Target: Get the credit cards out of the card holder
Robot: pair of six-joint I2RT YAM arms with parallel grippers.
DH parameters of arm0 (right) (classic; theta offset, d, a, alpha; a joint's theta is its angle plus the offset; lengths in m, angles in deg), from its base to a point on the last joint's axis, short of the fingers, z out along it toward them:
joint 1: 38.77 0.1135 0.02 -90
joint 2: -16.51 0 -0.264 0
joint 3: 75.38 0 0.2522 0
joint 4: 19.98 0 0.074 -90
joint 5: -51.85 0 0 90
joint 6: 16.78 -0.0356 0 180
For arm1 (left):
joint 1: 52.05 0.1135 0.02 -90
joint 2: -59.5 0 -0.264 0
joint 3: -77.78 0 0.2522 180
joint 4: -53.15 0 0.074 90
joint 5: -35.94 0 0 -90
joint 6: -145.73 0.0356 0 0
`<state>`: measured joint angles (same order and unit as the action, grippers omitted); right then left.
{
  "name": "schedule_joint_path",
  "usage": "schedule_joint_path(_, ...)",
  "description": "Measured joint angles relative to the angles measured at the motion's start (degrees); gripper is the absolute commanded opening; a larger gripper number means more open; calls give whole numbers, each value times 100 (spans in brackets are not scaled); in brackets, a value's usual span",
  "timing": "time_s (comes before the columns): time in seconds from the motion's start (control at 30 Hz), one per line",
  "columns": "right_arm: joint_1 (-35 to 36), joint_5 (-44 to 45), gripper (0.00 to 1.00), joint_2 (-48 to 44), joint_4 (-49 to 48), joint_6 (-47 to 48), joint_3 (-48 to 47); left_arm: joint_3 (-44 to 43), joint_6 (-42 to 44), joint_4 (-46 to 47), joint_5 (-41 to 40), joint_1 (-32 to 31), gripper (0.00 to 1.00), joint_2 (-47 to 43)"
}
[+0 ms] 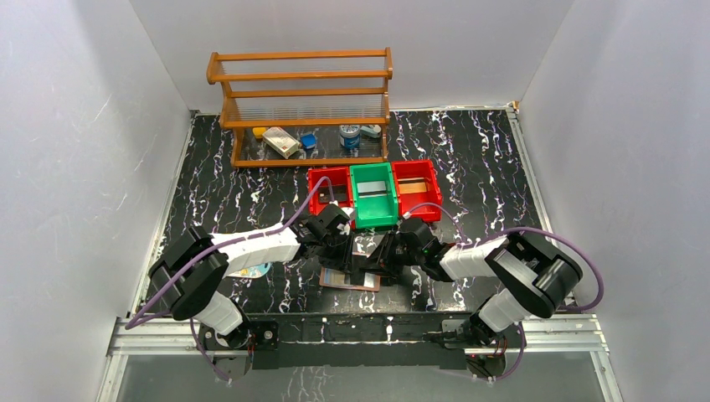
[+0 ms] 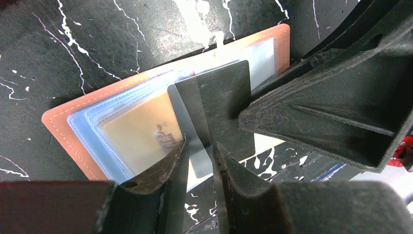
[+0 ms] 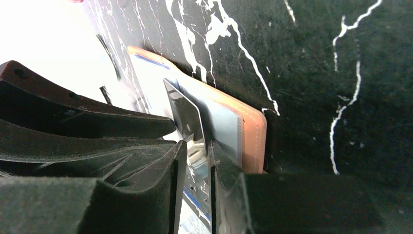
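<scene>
The card holder (image 1: 350, 280) lies before the bins (image 1: 374, 220), rack (image 1: 306, 76) behind them.

Black white-veined table (image 1: 469, 159) carries wooden rack (image 1: 301, 109), green bin (image 1: 375, 219) between red bins (image 1: 414, 165), open card holder (image 2: 57, 123)

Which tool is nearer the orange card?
Left. The left tool sits beside the orange card; the right tool is past the grey card, by the wallet's other half.
</scene>
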<state>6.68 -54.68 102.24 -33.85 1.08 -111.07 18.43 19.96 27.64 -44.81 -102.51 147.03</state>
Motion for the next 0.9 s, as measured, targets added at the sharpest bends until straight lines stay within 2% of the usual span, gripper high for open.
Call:
schedule_joint_path(0.2,42,-83,24,131,-389,39,9,24,-33,50,24,-2,23,-9)
schedule_joint_path(0.37,55,-164,15,131,-632,142,11,28,-46,61,37,0,23,-11)
schedule_joint_path(0.5,59,20,7,-57,-328,173,26,44,-68,61,35,-4,24,-22)
schedule_joint_path(0.67,66,396,5,-621,295,212,28,92,-92,35,9,-20,28,-98)
schedule_joint_path(0.8,66,713,5,-1062,787,232,35,92,-87,-57,-63,-31,35,-164)
schedule_joint_path(0.9,63,938,3,-1521,1167,291,35,92,-70,-199,-160,-35,47,-273)
